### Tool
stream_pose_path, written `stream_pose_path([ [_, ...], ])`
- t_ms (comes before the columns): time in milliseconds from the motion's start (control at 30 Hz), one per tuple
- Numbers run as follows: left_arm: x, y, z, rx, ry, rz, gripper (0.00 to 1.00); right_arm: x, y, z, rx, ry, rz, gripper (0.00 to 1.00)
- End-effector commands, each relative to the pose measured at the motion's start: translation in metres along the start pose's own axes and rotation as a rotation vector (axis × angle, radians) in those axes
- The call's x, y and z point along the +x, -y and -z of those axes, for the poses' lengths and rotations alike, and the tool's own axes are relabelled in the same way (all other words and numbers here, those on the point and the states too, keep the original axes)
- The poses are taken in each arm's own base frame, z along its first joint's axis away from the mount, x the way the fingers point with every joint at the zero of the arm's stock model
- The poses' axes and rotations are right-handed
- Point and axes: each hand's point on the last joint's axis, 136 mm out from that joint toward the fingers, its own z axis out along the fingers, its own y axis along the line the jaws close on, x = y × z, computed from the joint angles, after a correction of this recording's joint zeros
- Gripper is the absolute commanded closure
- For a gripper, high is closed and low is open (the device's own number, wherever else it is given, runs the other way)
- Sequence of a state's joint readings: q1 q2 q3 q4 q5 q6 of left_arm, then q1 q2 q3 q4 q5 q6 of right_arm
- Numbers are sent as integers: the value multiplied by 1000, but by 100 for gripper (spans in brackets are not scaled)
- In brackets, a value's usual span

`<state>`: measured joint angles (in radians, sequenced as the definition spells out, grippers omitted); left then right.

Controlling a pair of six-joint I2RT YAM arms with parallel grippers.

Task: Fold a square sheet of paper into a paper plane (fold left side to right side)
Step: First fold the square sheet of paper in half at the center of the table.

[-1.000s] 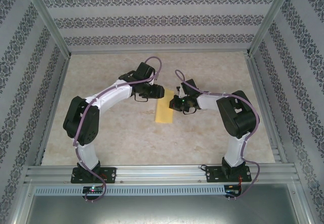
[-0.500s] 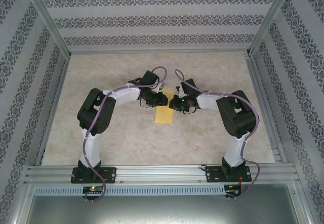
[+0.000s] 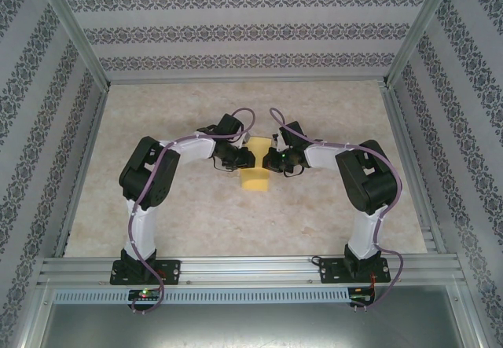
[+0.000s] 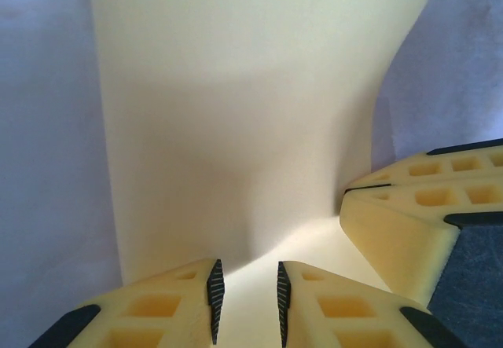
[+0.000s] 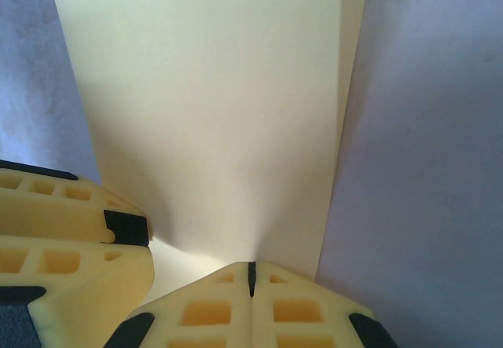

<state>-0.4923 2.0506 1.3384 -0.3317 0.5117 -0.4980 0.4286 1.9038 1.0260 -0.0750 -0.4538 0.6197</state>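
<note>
Top external: the square sheet of paper (image 3: pixel 254 179) lies as a narrow strip on the tabletop (image 3: pixel 196 214) at centre frame. The left gripper (image 3: pixel 242 158) and the right gripper (image 3: pixel 273 159) meet over its upper half.

Left wrist: at the bottom of the frame, the left gripper (image 4: pixel 246 293) has its pads a narrow gap apart over the sheet (image 4: pixel 236 112), with nothing visibly pinched.

Right wrist: the right gripper (image 5: pixel 251 273) is closed tight, its tips on the sheet (image 5: pixel 204 104) at bottom centre. I cannot tell whether it pinches the sheet.

The fold will likely go best if the right pins the sheet while the left takes the free edge squarely. The edges should be matched before creasing.
</note>
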Motion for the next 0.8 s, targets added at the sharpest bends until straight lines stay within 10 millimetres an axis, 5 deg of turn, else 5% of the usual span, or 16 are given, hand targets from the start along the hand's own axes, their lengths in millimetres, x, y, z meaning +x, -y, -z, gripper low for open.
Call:
stream_pose_path([
  [0,0,-23,-3,-49,7,24,71,29,38,-10,150,-94,-29,100],
  [400,-6,-40,36,-82,64,34,71,30,38,-10,148,-97,-27,100],
  [600,-15,-12,48,-6,117,-12,71,28,35,-9,137,-93,-26,100],
  [767,-17,19,36,91,109,-47,71,28,34,-9,137,-92,-26,100],
])
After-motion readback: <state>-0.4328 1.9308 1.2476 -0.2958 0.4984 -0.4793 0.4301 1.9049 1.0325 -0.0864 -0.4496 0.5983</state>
